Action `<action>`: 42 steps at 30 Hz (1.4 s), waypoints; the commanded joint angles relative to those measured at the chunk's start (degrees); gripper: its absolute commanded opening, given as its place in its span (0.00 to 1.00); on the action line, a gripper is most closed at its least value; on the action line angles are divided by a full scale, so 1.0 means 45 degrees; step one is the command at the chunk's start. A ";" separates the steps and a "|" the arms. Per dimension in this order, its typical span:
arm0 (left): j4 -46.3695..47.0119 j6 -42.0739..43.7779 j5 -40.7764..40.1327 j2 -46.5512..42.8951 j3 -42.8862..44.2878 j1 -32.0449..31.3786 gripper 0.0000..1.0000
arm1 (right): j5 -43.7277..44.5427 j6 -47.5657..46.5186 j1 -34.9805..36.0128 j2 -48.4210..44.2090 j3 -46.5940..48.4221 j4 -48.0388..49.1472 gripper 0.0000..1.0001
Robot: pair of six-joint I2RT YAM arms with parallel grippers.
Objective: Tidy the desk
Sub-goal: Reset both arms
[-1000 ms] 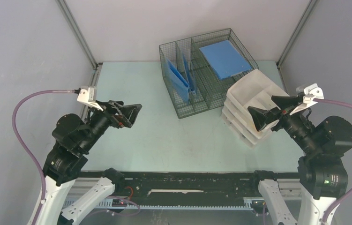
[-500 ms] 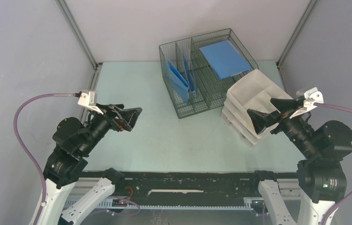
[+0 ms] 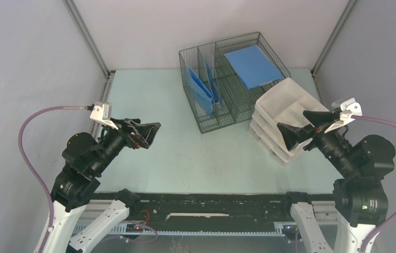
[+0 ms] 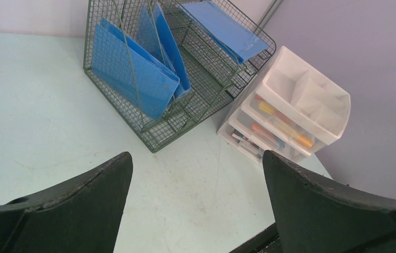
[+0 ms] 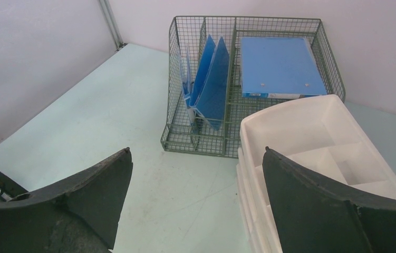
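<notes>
Both claws hang released and empty above the near half of the table, the left claw [image 3: 147, 135] over the left side and the right claw [image 3: 293, 121] just beside the drawer stack, each with its jaws spread wide and nothing between them. Below them lies the pale mint-green rectangular desk [image 3: 185, 153], smooth and bare across its whole front and left, with a black rail [image 3: 211, 203] along the near edge. At the far right of it stands a grey-green wire-mesh file organiser [image 3: 202, 128]; two thin blue plastic folders [image 3: 202, 89] lean upright in its left slots and a third flat blue folder [image 3: 252, 66] rests on its right-hand shelf. Touching, or very nearly touching, the organiser's front right corner is a white plastic stack of drawers [image 3: 269, 108], its top tray divided and empty, with coloured pens [image 4: 277, 124] visible inside the drawers below. Judging by this, the tidying looks finished or close to it: no loose item shows anywhere on the surface. Any next move would call only for squaring the organiser and drawers, or parking both arms.
</notes>
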 commanded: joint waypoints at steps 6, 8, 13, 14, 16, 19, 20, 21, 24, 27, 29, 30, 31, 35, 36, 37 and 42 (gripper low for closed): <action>0.0163 0.0257 0.0086 -0.0091 -0.0176 0.0111 1.00 | -0.0115 0.0132 -0.0066 0.0037 -0.0007 0.0492 1.00; 0.0172 0.0257 0.0061 -0.0094 -0.0187 0.0114 1.00 | -0.0110 0.0118 -0.0066 0.0029 -0.0010 0.0491 1.00; 0.0197 0.0279 0.0039 -0.0101 -0.0258 0.0111 1.00 | -0.0193 0.0115 -0.0066 0.0030 -0.0019 0.0456 1.00; 0.0201 0.0277 0.0039 -0.0093 -0.0278 0.0111 1.00 | -0.0192 0.0098 -0.0066 0.0035 -0.0005 0.0423 1.00; 0.0221 0.0277 0.0026 -0.0095 -0.0323 0.0111 1.00 | -0.0192 0.0079 -0.0066 0.0014 -0.0017 0.0400 1.00; 0.0241 0.0283 0.0002 -0.0100 -0.0349 0.0111 1.00 | -0.0154 0.0049 -0.0066 0.0012 -0.0015 0.0382 1.00; 0.0241 0.0294 0.0010 -0.0098 -0.0346 0.0111 1.00 | -0.0156 0.0058 -0.0066 -0.0006 -0.0012 0.0382 1.00; 0.0241 0.0296 -0.0004 -0.0103 -0.0352 0.0111 1.00 | -0.0153 0.0057 -0.0066 -0.0001 -0.0019 0.0392 1.00; 0.0241 0.0306 -0.0020 -0.0108 -0.0381 0.0111 1.00 | -0.0129 0.0027 -0.0066 -0.0002 -0.0019 0.0369 1.00; 0.0278 0.0277 0.0041 -0.0095 -0.0413 0.0111 1.00 | -0.0004 0.0030 -0.0066 0.0002 -0.0106 0.0494 1.00; 0.0298 0.0277 0.0023 -0.0120 -0.0448 0.0111 1.00 | 0.0021 0.0013 -0.0066 -0.0022 -0.0197 0.0530 1.00; 0.0299 0.0277 0.0022 -0.0120 -0.0468 0.0111 1.00 | 0.0027 0.0017 -0.0066 -0.0022 -0.0218 0.0506 1.00; 0.0287 0.0277 0.0000 -0.0147 -0.0461 0.0111 1.00 | 0.0031 0.0008 -0.0066 -0.0030 -0.0250 0.0515 1.00; 0.0298 0.0296 -0.0025 -0.0156 -0.0477 0.0111 1.00 | 0.0055 0.0037 -0.0067 -0.0050 -0.0304 0.0516 1.00; 0.0289 0.0298 -0.0055 -0.0152 -0.0503 0.0111 1.00 | 0.0046 0.0037 -0.0066 -0.0058 -0.0287 0.0526 1.00; 0.0298 0.0296 -0.0056 -0.0168 -0.0497 0.0111 1.00 | 0.0072 0.0035 -0.0066 -0.0078 -0.0300 0.0544 1.00; 0.0299 0.0316 -0.0096 -0.0140 -0.0532 0.0111 1.00 | 0.0181 0.0055 -0.0066 -0.0086 -0.0295 0.0555 1.00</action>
